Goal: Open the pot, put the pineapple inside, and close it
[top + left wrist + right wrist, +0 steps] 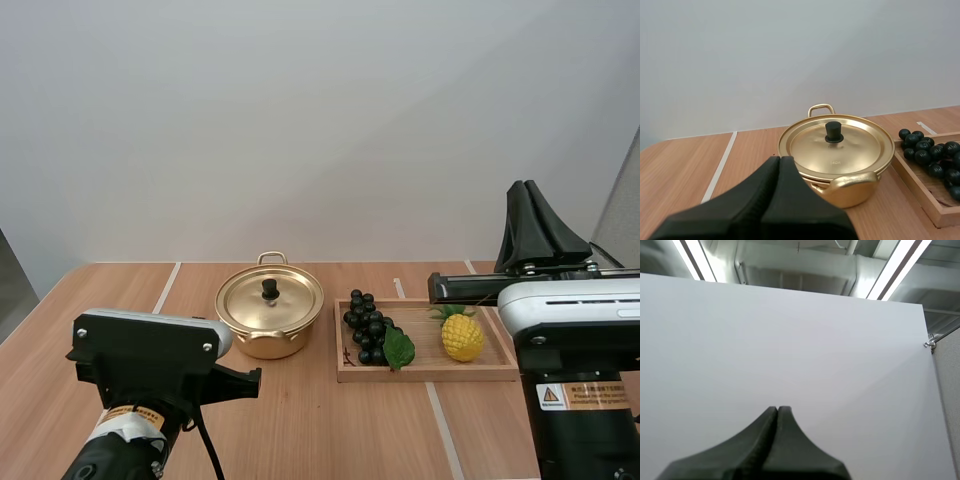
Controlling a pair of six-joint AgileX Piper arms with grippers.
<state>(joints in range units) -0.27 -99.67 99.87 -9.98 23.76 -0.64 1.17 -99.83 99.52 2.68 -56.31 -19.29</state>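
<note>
Step in hand: opening the pot, not yet begun. Pot (270,322) sits left of centre in the high view, with the lid (272,300) seated flat on it.

Left gripper (780,161): fingers together as one dark wedge, aimed at the pot from the near side and clear of it. Right gripper (527,192): right edge of the high view, pointing up, fingers pressed together on nothing, well above the tray.

Pineapple (462,336) lies at the right end of the wooden tray (430,373), right of centre. Grapes (366,327) are at the tray's left end.

Next move, my read: the left fingers part, come over the lid and pinch the knob (833,132). It's a small black stub with a flared base, a narrow target, so the approach needs centring.

Materials:
- Lid: thin polished gold-coloured metal, shallow dome. Probably slippery, so the knob is the only sane grip.
- Pot: same metal, round, shallow, loop handles front and back.
- Pineapple: yellow, oval, knobbly skin, green tuft. Should hold fine across the body.
- Tray: pale wood, rectangular, low rim.
- Worktop (300,425): wood grain with pale lines.
</note>
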